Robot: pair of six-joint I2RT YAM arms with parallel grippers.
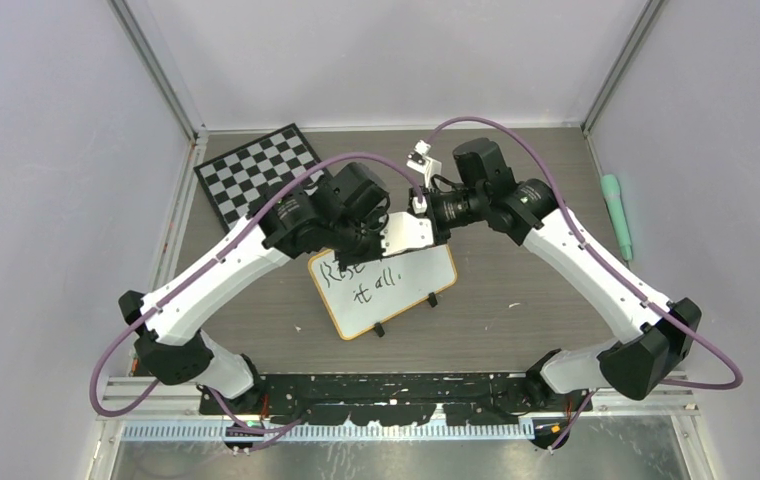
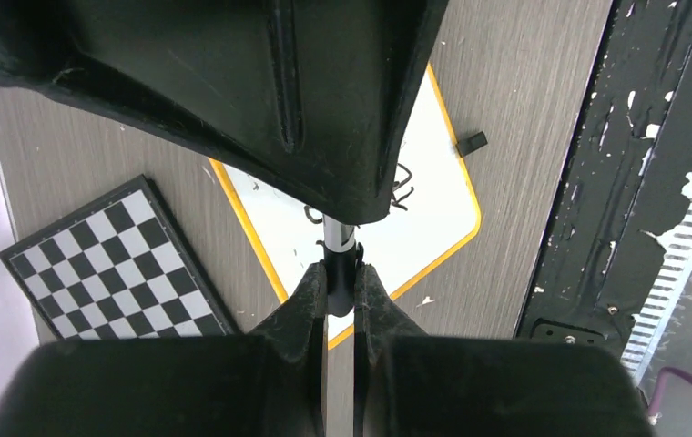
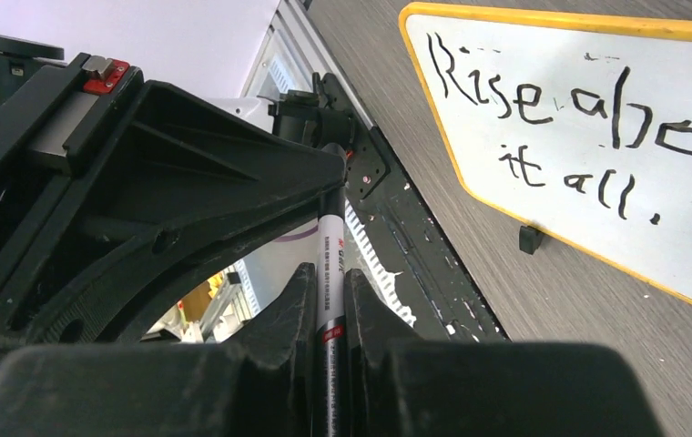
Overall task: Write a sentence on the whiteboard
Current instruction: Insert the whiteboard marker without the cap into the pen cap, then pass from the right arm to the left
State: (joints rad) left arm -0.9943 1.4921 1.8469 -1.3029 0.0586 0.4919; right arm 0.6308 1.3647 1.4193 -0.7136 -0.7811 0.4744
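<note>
Clearly, both claws meet on one thing: a thin white marker (image 3: pixel 329 259) with small print on its barrel and a black end. The right gripper (image 3: pixel 329 284) has its fingers pressed on the white barrel. The left gripper (image 2: pixel 340 278) pinches the black end of the same marker.

The small white whiteboard with the orange-tan rim (image 1: pixel 401 285) lies tilted on the dark grey wood-grain table (image 1: pixel 526 300), between the two arms and partly under their wrists. The black handwritten sentence (image 3: pixel 534 102) stands in two lines. In the right wrist view the picture's edge cuts the upper line after "Rise abo", and below it "it all." is complete. From above, the wrists cover the board's far edge and the end of the upper line.

A black-and-white chessboard (image 1: pixel 256 175) lies beside the board's far left corner, apart from it. A pale green pen-shaped object (image 1: pixel 616 215) lies well apart at the right.
</note>
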